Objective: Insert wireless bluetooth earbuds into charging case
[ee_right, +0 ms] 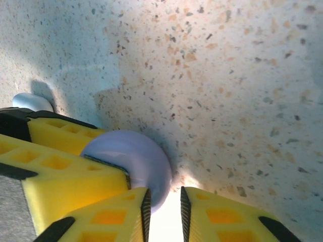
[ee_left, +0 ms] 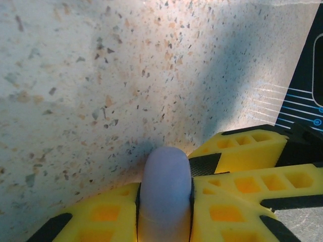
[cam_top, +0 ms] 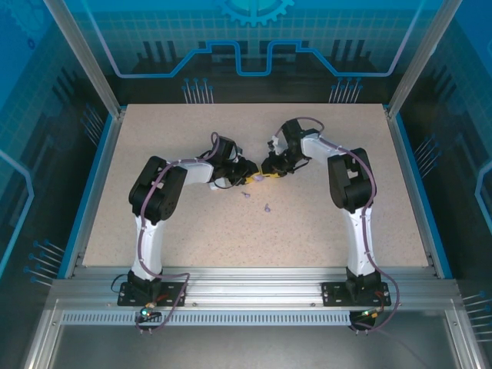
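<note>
My left claw (ee_left: 165, 204) pinches the charging case (ee_left: 165, 169) edge-on, mid-table (cam_top: 192, 246). It looks glossy, hard and light (likely slippery), so grip the flat faces. My right claw (ee_right: 164, 201) is narrow, its hold unclear. Two earbuds (cam_top: 267, 207) lie loose nearby.

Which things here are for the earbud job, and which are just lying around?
For the job: charging case, pinched in the left gripper; two loose earbuds.
Just there: speckled table; blue walls around it.
</note>
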`<state>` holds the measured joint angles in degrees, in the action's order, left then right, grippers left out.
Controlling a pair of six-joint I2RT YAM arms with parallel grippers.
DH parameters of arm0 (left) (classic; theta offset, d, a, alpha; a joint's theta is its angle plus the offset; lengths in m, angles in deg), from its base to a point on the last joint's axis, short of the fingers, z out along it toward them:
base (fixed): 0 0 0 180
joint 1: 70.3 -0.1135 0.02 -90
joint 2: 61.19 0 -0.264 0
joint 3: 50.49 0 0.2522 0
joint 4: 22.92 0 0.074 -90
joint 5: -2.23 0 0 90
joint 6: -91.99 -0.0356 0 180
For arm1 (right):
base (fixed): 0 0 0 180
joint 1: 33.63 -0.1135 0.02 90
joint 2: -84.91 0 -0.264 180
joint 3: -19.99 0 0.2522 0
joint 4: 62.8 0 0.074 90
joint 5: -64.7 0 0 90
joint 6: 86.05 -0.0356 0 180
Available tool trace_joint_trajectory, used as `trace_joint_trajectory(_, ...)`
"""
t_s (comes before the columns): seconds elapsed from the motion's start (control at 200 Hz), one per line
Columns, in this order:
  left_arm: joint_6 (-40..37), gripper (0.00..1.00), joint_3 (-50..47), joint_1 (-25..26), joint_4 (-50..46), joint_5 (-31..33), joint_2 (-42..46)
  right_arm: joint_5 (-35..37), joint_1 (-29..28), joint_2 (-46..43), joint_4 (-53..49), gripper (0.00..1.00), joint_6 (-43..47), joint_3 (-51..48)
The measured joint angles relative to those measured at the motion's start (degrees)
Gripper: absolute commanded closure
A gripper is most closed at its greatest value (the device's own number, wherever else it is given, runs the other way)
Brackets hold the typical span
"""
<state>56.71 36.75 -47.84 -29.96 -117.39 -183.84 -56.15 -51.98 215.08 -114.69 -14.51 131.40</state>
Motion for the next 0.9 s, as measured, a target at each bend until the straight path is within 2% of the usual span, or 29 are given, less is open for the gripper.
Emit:
trace_joint_trajectory(0.2,-4.44,0.82,-0.68,1.31,-3.39,1.53,2.93,1.29,0.63,-7.98,0.79,0.64,-0.17,-7.23)
trace_joint_trajectory(0.395,-15.47,0.86,-0.66,1.66,-6.86,1.62,14.16,2.51,3.91,-25.46,1.55,0.58,0.81,-12.09)
trace_joint_trajectory(0.52,-23.78,0.89,-0.33,1.66,-6.86,-1.88,21.33,2.14,5.53,-35.98,1.81,0.57,2.86,-13.18)
trace_joint_trajectory(0.68,-32.37,0.89,-0.44,1.66,-6.45,-9.14,27.15,-3.87,8.83,-44.72,1.01,0.57,6.56,-14.69)
trace_joint_trajectory(0.901,-40.94,0.88,-1.31,1.66,-6.45,-18.91,36.54,-16.15,11.37,-49.66,-2.99,0.54,13.68,-15.26)
